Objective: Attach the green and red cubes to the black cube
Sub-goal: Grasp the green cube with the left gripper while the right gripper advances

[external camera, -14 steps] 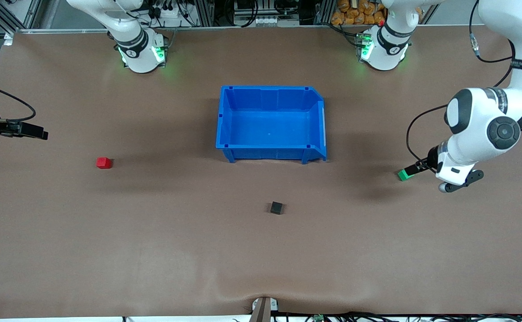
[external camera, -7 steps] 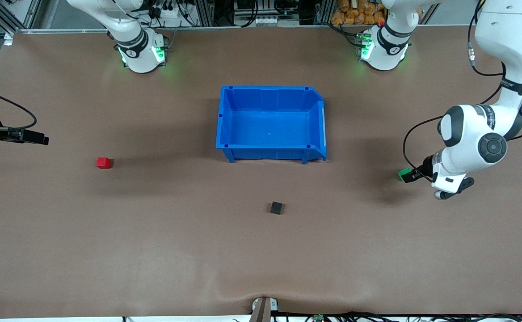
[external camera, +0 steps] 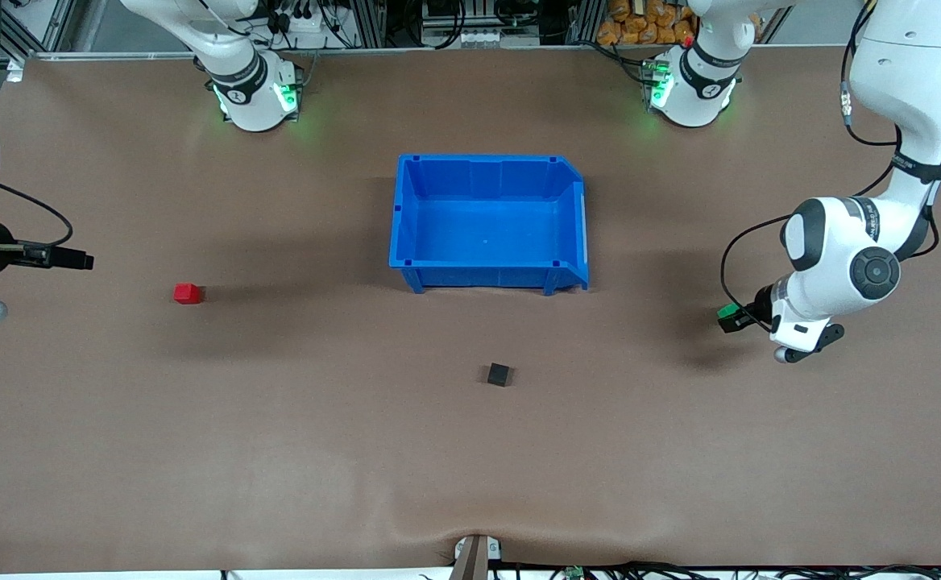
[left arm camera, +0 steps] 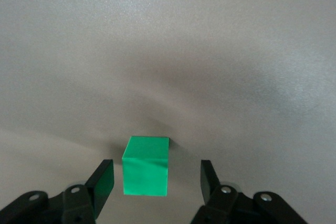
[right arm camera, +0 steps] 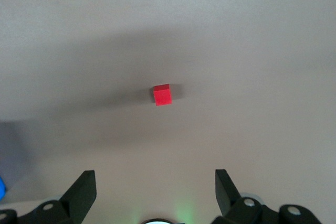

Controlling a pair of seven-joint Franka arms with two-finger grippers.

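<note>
**Left gripper bracketing green cube**

My left gripper (left arm camera: 157, 182) sits spread around the green cube (left arm camera: 146, 166), fingers clear of both faces, ready to pinch. My right gripper (right arm camera: 155, 190), also spread, hovers short of the red cube (external camera: 187, 293). The black cube (external camera: 499, 374) lies nearer the front camera than the blue bin (external camera: 406, 209).

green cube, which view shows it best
The left wrist view: the green cube sits large between the open left gripper fingers. The front view shows only a green sliver by that gripper; the right wrist view misses it.
</note>
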